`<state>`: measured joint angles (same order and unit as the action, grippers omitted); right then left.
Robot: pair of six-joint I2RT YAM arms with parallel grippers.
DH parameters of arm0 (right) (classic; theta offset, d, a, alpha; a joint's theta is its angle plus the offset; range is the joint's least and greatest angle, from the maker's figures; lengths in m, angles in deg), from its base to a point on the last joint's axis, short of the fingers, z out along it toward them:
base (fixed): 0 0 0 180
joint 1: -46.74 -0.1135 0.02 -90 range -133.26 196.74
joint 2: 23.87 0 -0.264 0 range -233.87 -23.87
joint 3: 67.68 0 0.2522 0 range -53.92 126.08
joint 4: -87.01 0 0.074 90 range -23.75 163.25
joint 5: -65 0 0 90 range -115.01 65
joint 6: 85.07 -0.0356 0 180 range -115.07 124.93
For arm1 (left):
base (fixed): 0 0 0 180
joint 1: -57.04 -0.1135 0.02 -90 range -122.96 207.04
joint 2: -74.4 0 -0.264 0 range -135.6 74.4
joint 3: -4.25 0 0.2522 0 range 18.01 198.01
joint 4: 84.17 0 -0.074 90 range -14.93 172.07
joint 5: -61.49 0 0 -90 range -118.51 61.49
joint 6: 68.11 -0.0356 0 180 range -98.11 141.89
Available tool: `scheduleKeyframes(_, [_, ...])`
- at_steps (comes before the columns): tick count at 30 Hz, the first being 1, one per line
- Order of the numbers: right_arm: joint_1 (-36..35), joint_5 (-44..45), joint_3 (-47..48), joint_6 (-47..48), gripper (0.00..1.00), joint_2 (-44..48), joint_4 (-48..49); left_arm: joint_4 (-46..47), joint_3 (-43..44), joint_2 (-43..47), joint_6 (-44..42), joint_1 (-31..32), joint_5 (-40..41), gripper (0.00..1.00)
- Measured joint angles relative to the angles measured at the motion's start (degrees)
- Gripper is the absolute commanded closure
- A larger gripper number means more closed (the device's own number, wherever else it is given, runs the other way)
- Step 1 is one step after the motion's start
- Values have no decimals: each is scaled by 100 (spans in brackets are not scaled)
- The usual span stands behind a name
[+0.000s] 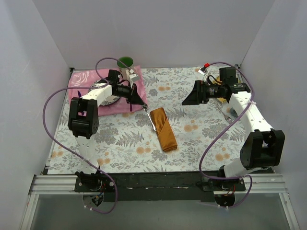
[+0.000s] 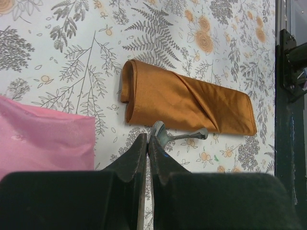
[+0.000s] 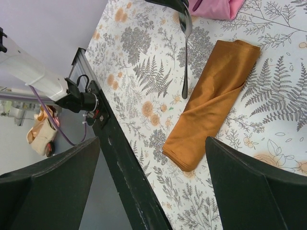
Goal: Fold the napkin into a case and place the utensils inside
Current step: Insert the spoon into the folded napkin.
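Left of the case [image 1: 163, 129], the left gripper [image 1: 144, 106] was pressed together on the bowl end of the spoon [image 1: 152, 122], which ran just beside the case's long edge. Right of the case, the right gripper [image 1: 189, 95] stood spread wide.

Green cup [image 1: 125, 61] on back part of pink cloth [image 1: 81, 77], on floral tablecloth [image 1: 120, 139]

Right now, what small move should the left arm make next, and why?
Probably shift the spoon sideways over the case: the left fingers look shut on its bowl, but it lies beside the case, not inside.
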<state>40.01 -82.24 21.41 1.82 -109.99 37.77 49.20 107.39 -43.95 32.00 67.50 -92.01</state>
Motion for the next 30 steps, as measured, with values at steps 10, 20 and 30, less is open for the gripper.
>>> scheduleKeyframes(10, [20,9,44,52,1,-87,-66,-223,337,-372,-26,229,15,100])
scheduleKeyframes(20, [28,9,66,72,1,-168,-85,-295,636,-651,61,249,-11,100])
scheduleKeyframes(30, [28,4,109,125,1,-216,-87,-361,636,-693,278,503,-15,100])
